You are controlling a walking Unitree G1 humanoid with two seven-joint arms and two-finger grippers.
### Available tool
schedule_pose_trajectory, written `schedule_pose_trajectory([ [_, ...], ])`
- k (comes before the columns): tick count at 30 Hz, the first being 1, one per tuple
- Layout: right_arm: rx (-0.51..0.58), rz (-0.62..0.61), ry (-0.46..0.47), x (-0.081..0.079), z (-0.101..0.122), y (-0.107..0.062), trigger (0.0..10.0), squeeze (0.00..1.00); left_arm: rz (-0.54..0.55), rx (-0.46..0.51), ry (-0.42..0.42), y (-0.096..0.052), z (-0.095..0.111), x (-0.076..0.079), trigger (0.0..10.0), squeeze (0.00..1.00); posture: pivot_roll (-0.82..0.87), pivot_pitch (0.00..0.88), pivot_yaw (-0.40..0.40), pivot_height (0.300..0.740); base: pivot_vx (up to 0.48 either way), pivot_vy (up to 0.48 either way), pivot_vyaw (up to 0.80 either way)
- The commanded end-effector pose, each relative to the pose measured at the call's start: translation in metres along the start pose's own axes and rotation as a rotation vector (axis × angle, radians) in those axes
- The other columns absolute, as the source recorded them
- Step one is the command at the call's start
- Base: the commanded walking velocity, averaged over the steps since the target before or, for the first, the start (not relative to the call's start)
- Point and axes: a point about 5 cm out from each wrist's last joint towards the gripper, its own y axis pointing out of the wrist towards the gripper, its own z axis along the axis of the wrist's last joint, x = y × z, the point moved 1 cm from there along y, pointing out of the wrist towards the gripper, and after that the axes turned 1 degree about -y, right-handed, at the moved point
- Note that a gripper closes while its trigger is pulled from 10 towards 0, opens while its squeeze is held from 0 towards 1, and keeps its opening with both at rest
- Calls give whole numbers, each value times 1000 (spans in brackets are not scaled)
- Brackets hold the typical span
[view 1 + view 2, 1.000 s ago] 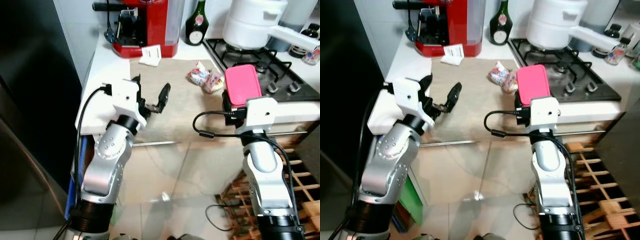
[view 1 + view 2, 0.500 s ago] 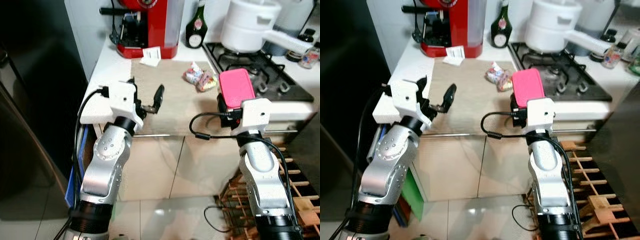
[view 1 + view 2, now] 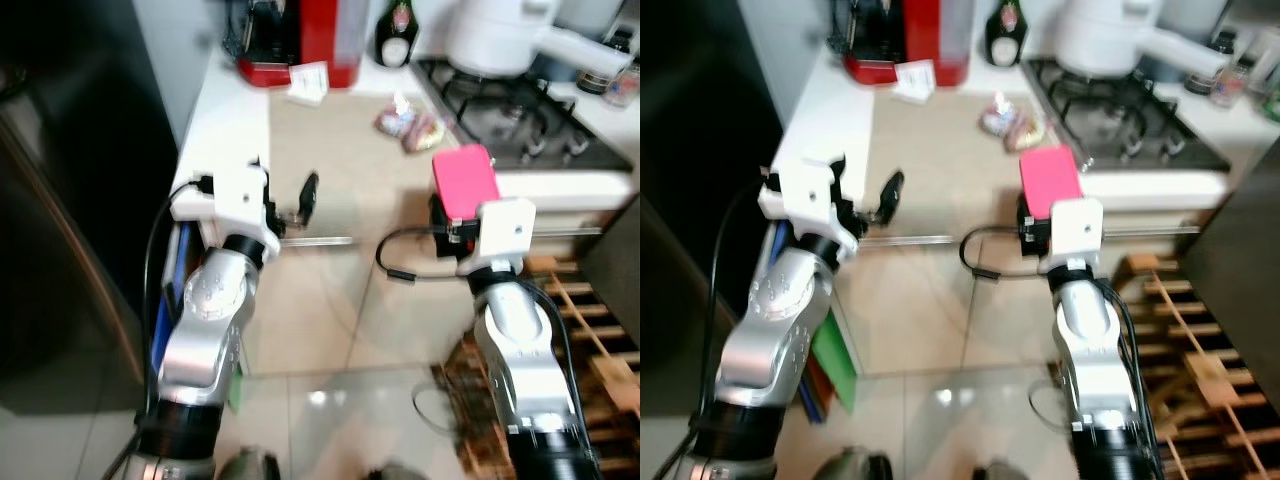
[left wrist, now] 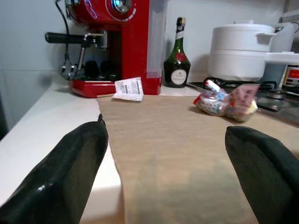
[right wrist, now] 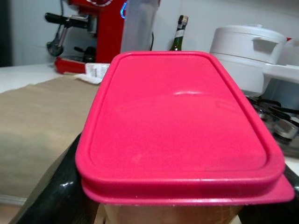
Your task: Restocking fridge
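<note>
A container with a pink lid [image 3: 463, 180] is held level in front of the counter's edge, with my right gripper [image 3: 460, 207] shut on it from below and behind. In the right wrist view the pink lid [image 5: 180, 121] covers the black fingers [image 5: 51, 196] on either side of the container. My left gripper [image 3: 285, 195] hangs open at the counter's front edge with nothing in it, and its two black fingers [image 4: 60, 177] stand wide apart over the beige mat [image 4: 173, 149]. The dark fridge front [image 3: 70, 200] rises on my left.
On the counter stand a red coffee machine [image 3: 300, 40], a dark bottle [image 3: 397, 35], a paper slip [image 3: 307, 82] and a bag of sweets [image 3: 408, 122]. A white pot [image 3: 500, 35] sits on the hob [image 3: 530, 115]. A wooden rack [image 3: 590, 330] is low on the right.
The whole picture has shifted and blurred as the camera drew back from the counter. Both arms keep their pose, and the right gripper still holds the pink-lidded container.
</note>
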Motion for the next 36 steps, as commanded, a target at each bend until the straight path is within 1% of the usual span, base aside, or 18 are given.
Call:
schedule_pose_trajectory([
  [1, -2, -8, 6, 3, 1, 0, 0, 0, -9, 8, 7, 2, 2, 3, 10000, 0, -12, 0, -13, 740, -266, 0, 0],
  [20, -15, 14, 6, 0, -3, 1, 0, 0, -14, 14, 16, 4, 2, 6, 10000, 0, -21, 0, -14, 740, -259, 0, 0],
  [23, -22, 25, 3, -1, -3, 1, 0, 0, -12, 15, 8, 4, 1, 6, 10000, 0, -21, 0, -14, 740, 0, 0, 0],
  [27, -36, 23, 11, -1, -5, 1, 0, 0, -15, 10, 5, 5, 0, 5, 10000, 0, -26, 0, -7, 740, 0, 0, -630],
  [32, -40, 18, 9, 0, -7, 1, 0, 0, -24, -11, -28, 6, -4, 2, 10000, 0, -29, 0, -2, 740, 0, 0, -800],
  [33, -39, 14, -2, 1, -8, 0, 0, 0, -32, -31, -59, 7, -8, -2, 10000, 0, -31, 0, 1, 740, 0, 0, -800],
  [36, -38, 10, -11, 3, -8, 0, 0, 0, -33, -35, -65, 7, -9, -4, 10000, 0, -31, 0, 1, 740, 0, 0, -800],
])
